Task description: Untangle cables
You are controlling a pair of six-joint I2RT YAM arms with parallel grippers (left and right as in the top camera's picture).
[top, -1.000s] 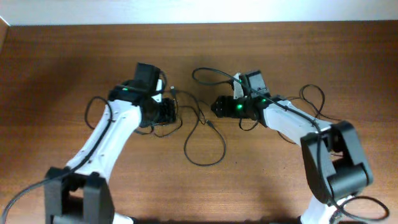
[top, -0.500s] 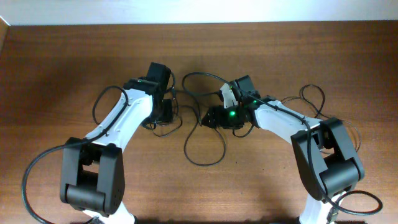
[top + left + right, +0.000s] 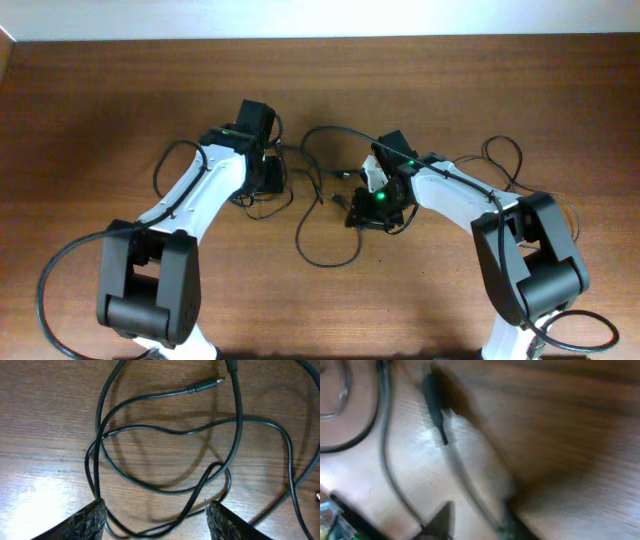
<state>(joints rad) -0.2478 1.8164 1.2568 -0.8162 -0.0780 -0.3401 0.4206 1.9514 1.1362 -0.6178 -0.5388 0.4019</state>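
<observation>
Left end effector [image 3: 156, 512] apart over tangled cables [image 3: 239, 410]; right end effector [image 3: 475, 519] blurred, state unclear

Cables [image 3: 239, 410] black — table [image 3: 100, 100] reddish-brown, wood-grained — arms [image 3: 190, 195] white, black joints.

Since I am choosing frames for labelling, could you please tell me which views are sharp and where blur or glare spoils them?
Left wrist view: crisp, soft shadows under the cables, pale glare on the table at lower left. Overhead view: sharp and evenly lit, the cables distinct on the table. Right wrist view: heavy motion blur smears everything, glare at left.
</observation>
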